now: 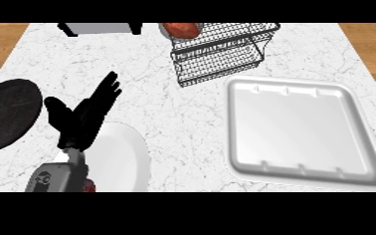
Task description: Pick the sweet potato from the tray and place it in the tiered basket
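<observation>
The reddish-brown sweet potato (181, 29) lies in the upper left part of the black wire tiered basket (220, 55) at the back of the counter. The white tray (297, 129) at the right holds nothing. My left hand (82, 114) stands at the lower left with fingers straight and spread, pointing up and to the right, holding nothing. It is well away from the basket and the tray. My right hand does not show.
A white plate (125, 159) lies under and beside my left forearm. A black round pan (15, 109) sits at the left edge. A grey box-like appliance (99, 28) stands at the back left. The counter is white marble.
</observation>
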Motion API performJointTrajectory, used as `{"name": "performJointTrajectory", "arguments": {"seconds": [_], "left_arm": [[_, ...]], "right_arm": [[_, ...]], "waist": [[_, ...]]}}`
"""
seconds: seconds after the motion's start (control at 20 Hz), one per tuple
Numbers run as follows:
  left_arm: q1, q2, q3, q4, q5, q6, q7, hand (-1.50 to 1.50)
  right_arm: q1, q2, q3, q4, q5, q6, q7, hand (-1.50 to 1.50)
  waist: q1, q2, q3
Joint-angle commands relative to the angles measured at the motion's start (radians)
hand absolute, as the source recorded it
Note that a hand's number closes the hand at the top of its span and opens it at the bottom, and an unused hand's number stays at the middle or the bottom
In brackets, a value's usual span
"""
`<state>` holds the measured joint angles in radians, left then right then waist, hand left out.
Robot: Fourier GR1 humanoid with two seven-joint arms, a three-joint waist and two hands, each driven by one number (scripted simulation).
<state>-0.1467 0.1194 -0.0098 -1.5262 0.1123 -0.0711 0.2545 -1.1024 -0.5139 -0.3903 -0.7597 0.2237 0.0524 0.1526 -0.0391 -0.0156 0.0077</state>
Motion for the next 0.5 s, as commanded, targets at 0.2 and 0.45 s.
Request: {"name": "performJointTrajectory", "arguments": {"seconds": [0.2,0.45], "left_arm": [[-0.022,-0.010,-0.003,0.028,-0.006,0.010,0.027,0.00],[0.033,-0.061,-0.049,0.029,-0.044,0.029,-0.060,0.00]], "right_arm": [[0.232,-0.243,-0.109,-0.190,-0.186,0.368,0.050,-1.50],[0.408,-0.379,-0.249,-0.176,-0.289,0.501,-0.058,-1.50]], "waist": [[-0.003,0.004,-0.008],[0.014,0.012,-0.007]]}}
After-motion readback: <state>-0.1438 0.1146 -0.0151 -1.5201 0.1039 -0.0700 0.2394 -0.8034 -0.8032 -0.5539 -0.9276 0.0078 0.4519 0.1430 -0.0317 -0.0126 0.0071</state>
